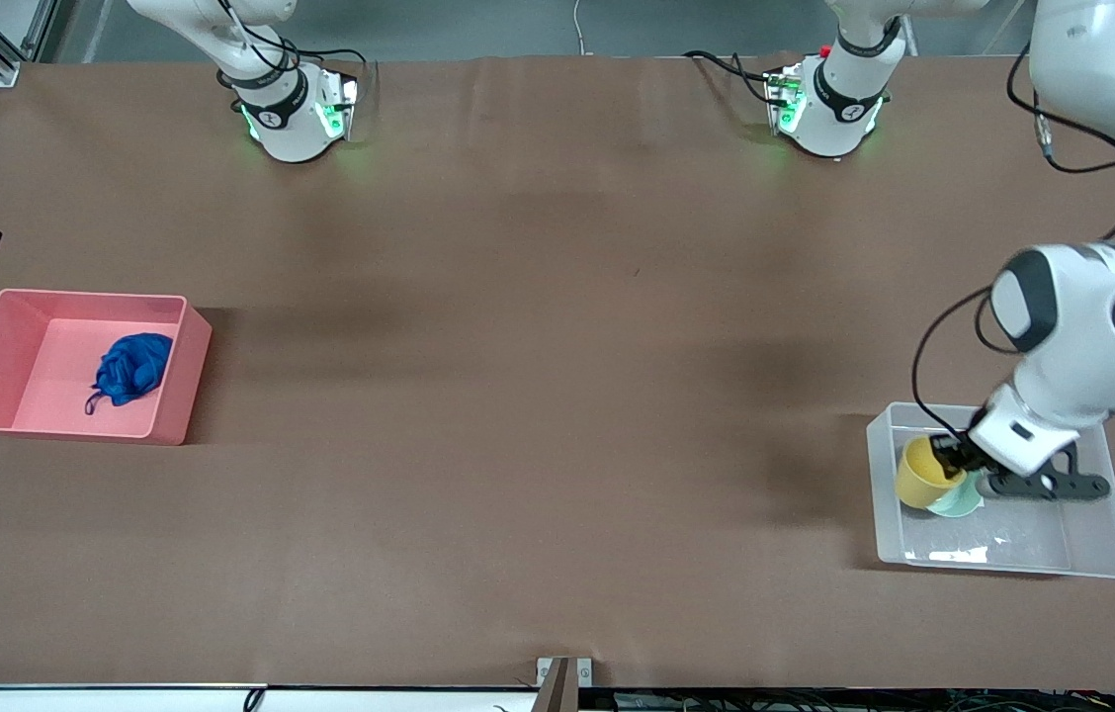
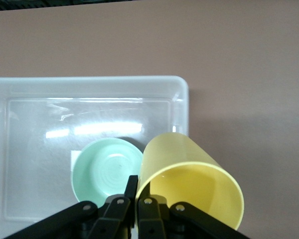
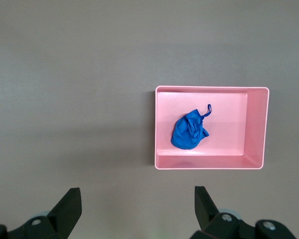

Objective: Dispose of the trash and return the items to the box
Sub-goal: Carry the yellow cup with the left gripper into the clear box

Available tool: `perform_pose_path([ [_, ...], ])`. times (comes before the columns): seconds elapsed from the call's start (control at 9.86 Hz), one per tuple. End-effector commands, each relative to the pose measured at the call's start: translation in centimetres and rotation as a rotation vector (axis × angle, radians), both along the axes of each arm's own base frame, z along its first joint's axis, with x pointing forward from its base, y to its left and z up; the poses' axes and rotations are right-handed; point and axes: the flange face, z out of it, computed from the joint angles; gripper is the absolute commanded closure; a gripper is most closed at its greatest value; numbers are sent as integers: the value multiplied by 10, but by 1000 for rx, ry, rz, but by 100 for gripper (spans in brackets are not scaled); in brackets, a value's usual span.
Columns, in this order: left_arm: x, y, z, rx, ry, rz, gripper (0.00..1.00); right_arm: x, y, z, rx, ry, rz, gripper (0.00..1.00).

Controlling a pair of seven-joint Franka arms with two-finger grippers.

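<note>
The left tool (image 1: 955,461) is at the lower right of the front view, over the box (image 1: 1101,534). Its fingers (image 2: 139,196) pinch the rim of the tilted cup (image 1: 923,473). The bowl (image 1: 958,503) lies in the box, right by the cup. The right tool (image 3: 138,209) is spread wide and holds nothing; it waits above the tabletop (image 1: 538,376). The trash (image 1: 129,369) lies in the pink bin (image 1: 172,396) at the left.

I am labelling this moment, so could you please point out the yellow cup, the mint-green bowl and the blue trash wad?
yellow cup (image 2: 189,169): left wrist view, outer wall.
mint-green bowl (image 2: 105,169): left wrist view, inner bottom.
blue trash wad (image 3: 188,132): right wrist view, middle of the bundle.
</note>
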Motion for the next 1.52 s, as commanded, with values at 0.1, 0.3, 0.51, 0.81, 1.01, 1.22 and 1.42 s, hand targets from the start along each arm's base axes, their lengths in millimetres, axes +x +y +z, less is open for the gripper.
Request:
perform_pose_path([
  [0.1, 17, 64, -44, -39, 103, -65, 100, -3, -1, 1, 15, -1, -1, 0],
  [0.3, 1, 86, -78, -39, 168, -54, 99, -3, -2, 1, 15, -1, -4, 0],
  [0.51, -15, 94, -100, -50, 221, -38, 97, -3, -2, 1, 15, -1, -4, 0],
  [0.81, -16, 99, -101, -50, 220, -51, 33, -3, -2, 1, 15, -1, -4, 0],
  [1.01, -4, 91, -58, -43, 148, -71, 2, -3, -2, 1, 15, -1, -4, 0],
  [1.22, -6, 65, 13, -67, 63, -95, 0, -3, -2, 1, 15, -1, -6, 0],
  [1.42, -31, 51, 84, -50, 86, -126, 0, -3, -2, 1, 15, -2, -4, 0],
])
